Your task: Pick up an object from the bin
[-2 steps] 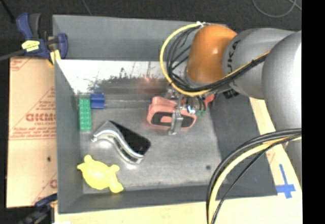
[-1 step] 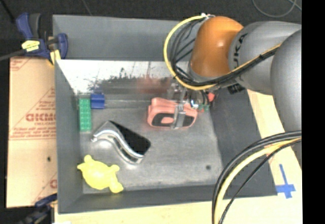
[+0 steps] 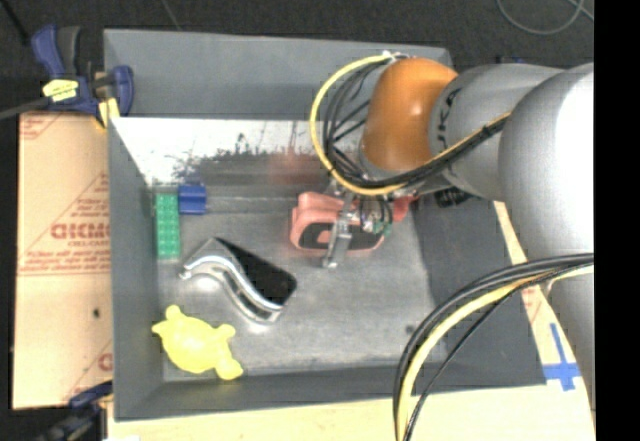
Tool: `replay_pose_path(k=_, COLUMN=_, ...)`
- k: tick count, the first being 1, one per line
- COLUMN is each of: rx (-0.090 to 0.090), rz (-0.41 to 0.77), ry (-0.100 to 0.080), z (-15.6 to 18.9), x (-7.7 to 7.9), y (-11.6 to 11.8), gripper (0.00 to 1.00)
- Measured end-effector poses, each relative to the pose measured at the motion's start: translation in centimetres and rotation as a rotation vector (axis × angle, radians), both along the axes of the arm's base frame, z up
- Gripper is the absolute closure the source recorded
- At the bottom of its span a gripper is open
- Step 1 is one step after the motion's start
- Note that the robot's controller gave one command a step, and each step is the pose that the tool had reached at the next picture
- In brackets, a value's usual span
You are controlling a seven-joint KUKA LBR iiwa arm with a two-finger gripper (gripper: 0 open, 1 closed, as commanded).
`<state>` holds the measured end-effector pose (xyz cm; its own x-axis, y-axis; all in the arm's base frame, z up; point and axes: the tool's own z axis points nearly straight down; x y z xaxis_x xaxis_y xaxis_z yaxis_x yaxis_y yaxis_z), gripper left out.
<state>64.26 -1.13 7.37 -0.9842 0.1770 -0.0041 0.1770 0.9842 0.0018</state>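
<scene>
My gripper [image 3: 335, 247] reaches down near the middle of the bin, its metal fingers partly covered by the wrist above. Directly under it lies a pink thing with a dark opening [image 3: 312, 221], and the fingertips stand over that thing's right part. Left of it and lower, a black and silver curved object [image 3: 243, 281] rests on the bin floor. Nothing shows held between the fingers.
A yellow toy [image 3: 197, 342] lies in the front left corner. A green block strip [image 3: 167, 224] with a blue block [image 3: 192, 198] at its top stands along the left wall. The arm and its cables cover the bin's right side.
</scene>
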Motion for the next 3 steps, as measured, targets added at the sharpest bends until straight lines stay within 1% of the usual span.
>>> replay_pose_path(k=1, rx=0.0, rz=-0.086, ry=-0.009, z=-0.52, x=-0.79, y=-0.04, gripper=1.0)
replay_pose_path(k=3, rx=0.0, rz=-0.095, ry=-0.004, z=-0.25, x=-1.12, y=-0.06, gripper=1.0)
